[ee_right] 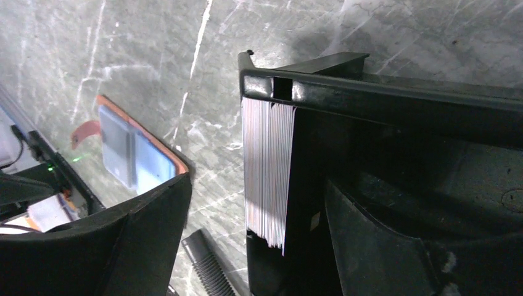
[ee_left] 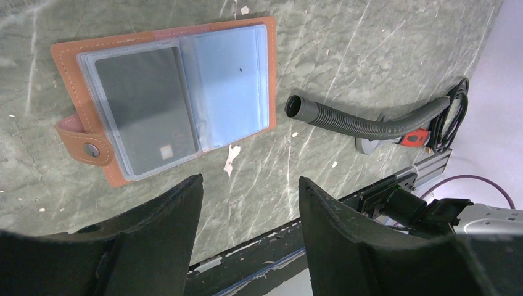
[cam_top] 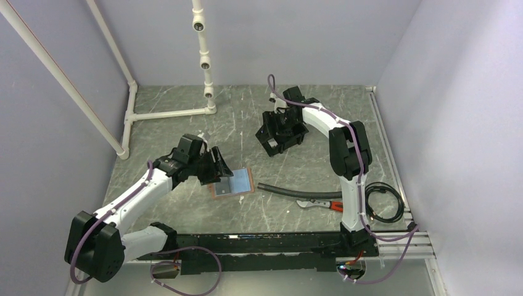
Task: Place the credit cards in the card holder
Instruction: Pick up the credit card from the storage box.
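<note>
Brown leather card holder [ee_left: 66, 58] lies open under the left gripper [ee_left: 250, 182], whose jaws are parted and empty. Only that wrist view clearly shows a dark card [ee_left: 145, 108] in its clear sleeve. The right wrist view alone shows thin stacked cards [ee_right: 268, 166] between the wide, empty jaws of the right gripper [ee_right: 259, 185].

left arm [cam_top: 132, 197]: goes from its base at the near left forward and toward the middle, with the forearm kept low.
left wrist [cam_top: 188, 154]: tilted downward and to the right.
left gripper [ee_left: 250, 185]: its jaws stand apart, and the two dark fingers [ee_left: 166, 216] have a clear gap between them.
right arm [cam_top: 345, 142]: rises from its base at the near right, bends at a high elbow and reaches back toward the far middle.
right wrist [cam_top: 296, 102]: turned downward.
right gripper [cam_top: 280, 132]: points down, with the jaws wide apart.
</note>
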Controlling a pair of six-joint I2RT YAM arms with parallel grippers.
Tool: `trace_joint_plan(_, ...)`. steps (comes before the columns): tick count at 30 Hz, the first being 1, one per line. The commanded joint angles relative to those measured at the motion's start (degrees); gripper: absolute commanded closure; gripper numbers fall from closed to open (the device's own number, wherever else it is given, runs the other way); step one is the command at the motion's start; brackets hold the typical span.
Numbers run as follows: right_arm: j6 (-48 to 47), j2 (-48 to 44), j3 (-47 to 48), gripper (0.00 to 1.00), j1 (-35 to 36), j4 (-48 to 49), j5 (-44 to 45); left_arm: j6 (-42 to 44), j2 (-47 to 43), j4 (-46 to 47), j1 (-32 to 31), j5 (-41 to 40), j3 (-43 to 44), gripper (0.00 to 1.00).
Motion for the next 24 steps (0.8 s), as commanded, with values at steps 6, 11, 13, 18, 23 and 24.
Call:
trace_joint_plan(6, 2.03, -3.45, 0.24, 0.29, -0.26, 2.28, -7.23, 0.28, -0.07, 1.75, 0.29, 1.48, 0.21, 0.37)
trace_joint_plan(11, 2.63, -3.97, 0.1, 0.42, -0.69, 2.83, -7.59, 0.14, -0.17, 1.69, 0.32, 1.7, 0.05, 0.37)
trace_joint_plan(13, 2.86, -3.83, 0.06, 0.52, -0.71, 3.26, -7.63, 0.14, -0.48, 1.53, 0.36, 1.55, 0.04, 0.37)
trace_joint_plan(18, 2.76, -3.22, 0.52, 0.71, -0.71, 2.77, -6.35, 0.29, -0.99, 1.26, 0.38, 1.27, 0.12, 0.37)
trace_joint_plan(23, 2.38, -4.24, 0.74, 0.82, -0.71, 1.9, -3.39, 0.22, -0.74, 1.33, 0.4, 1.25, -0.09, 0.37)
trace_joint_plan(24, 2.42, -4.67, 0.86, 0.84, -0.71, 1.66, -2.48, 0.21, -0.73, 1.33, 0.38, 1.05, -0.2, 0.37)
